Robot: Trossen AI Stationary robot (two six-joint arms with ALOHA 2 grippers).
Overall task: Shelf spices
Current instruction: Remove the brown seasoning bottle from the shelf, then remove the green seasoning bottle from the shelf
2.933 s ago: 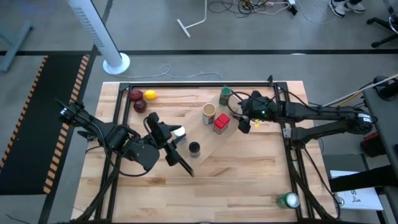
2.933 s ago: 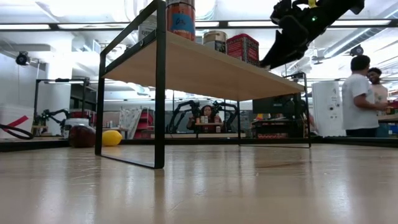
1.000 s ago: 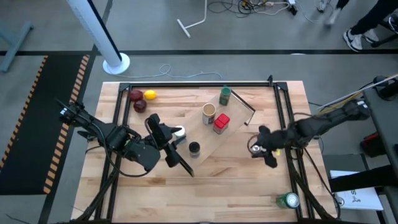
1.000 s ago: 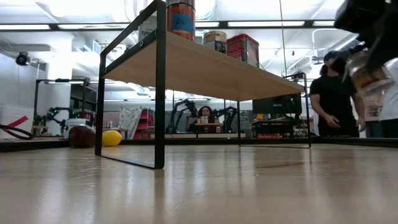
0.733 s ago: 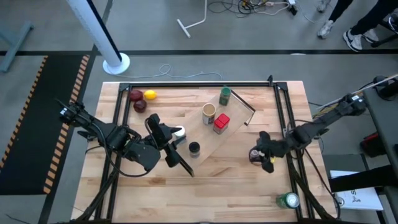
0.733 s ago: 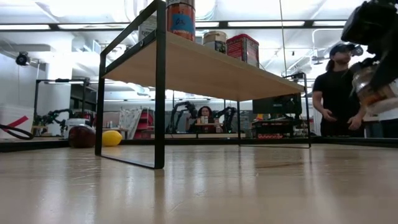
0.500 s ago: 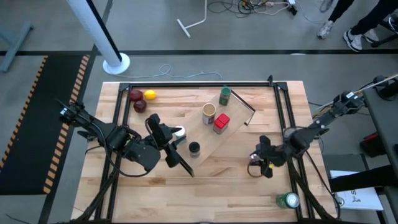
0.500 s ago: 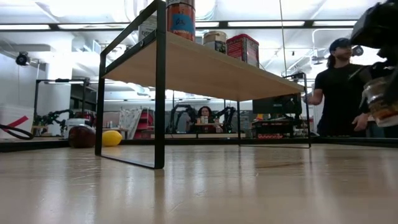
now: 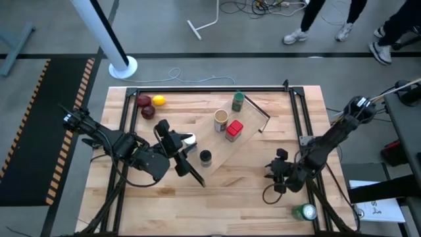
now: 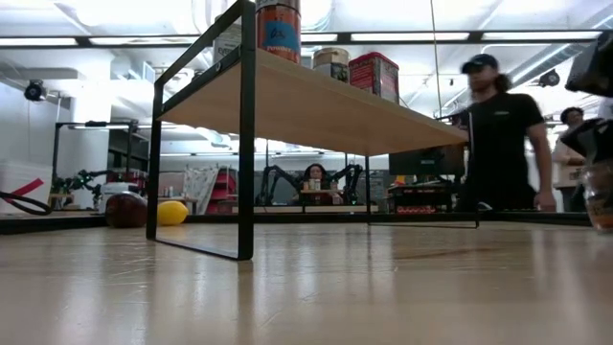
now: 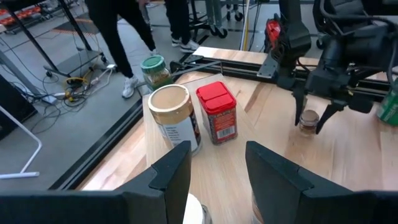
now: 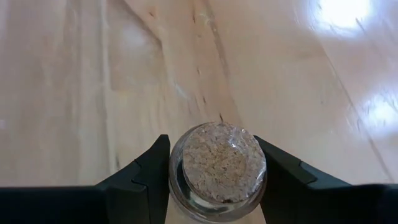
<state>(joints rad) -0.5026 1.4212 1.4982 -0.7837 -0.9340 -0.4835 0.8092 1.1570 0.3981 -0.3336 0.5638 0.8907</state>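
The shelf (image 9: pixel 230 155) stands slantwise on the table's middle, its plank (image 10: pixel 316 103) raised on black end bars. On it stand a green-lidded jar (image 9: pixel 238 101), a tan cylinder (image 9: pixel 221 120), a red box (image 9: pixel 234 130), a white-capped jar (image 9: pixel 189 139) and a black-capped jar (image 9: pixel 205 157). My left gripper (image 9: pixel 186 148) hovers over the shelf's near end, partly open. My right gripper (image 9: pixel 275 176) is low over the table at the near right, shut on a tiny glass jar (image 12: pixel 217 163). My right gripper pinches the tiny jar's round sides (image 12: pixel 176 168) between its two fingers. The fingers (image 11: pixel 326 115) slant down from the table's right side. The jar (image 11: pixel 306 120) stands upright between them, its lower end at the tabletop; whether it rests there I cannot tell.
Red and yellow fruit (image 9: pixel 150 105) lie at the far left corner. A green-and-white can (image 9: pixel 304 212) stands at the near right corner, close to my right arm. Black frame rails (image 9: pixel 304 125) run along the table's edges. People move in the room beyond the table (image 10: pixel 498 134).
My right gripper has carried the tiny jar toward the table's near edge and down, from well above the table to just over the tabletop, tipping further downward. The jar stays between its fingers. My left arm has kept still.
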